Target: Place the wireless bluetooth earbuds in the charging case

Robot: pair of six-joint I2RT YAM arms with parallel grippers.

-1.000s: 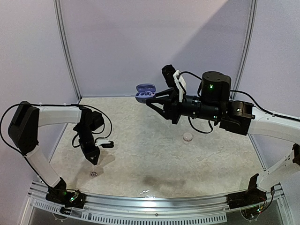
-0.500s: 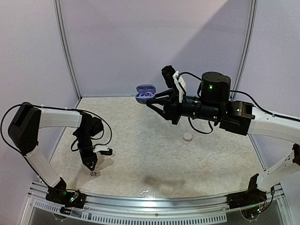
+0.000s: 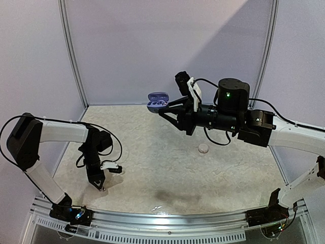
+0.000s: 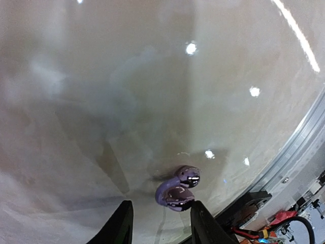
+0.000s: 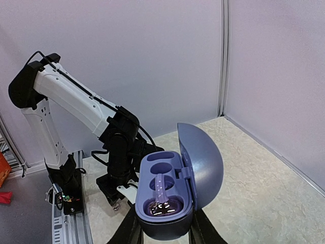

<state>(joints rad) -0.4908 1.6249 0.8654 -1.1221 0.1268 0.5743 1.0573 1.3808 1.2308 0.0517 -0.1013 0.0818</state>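
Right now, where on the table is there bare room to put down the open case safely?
The wide middle of the table, between the left hand and the small whitish round piece, is bare; so is the back-left strip by the wall. The near-left edge is crowded: the left hand hangs just by the purple earbud.

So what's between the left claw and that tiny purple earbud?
Nothing: the left wrist view shows only bare table between the left gripper and the earbud.

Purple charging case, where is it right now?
Top view: the purple charging case is open in the right gripper, raised over the table's far centre.
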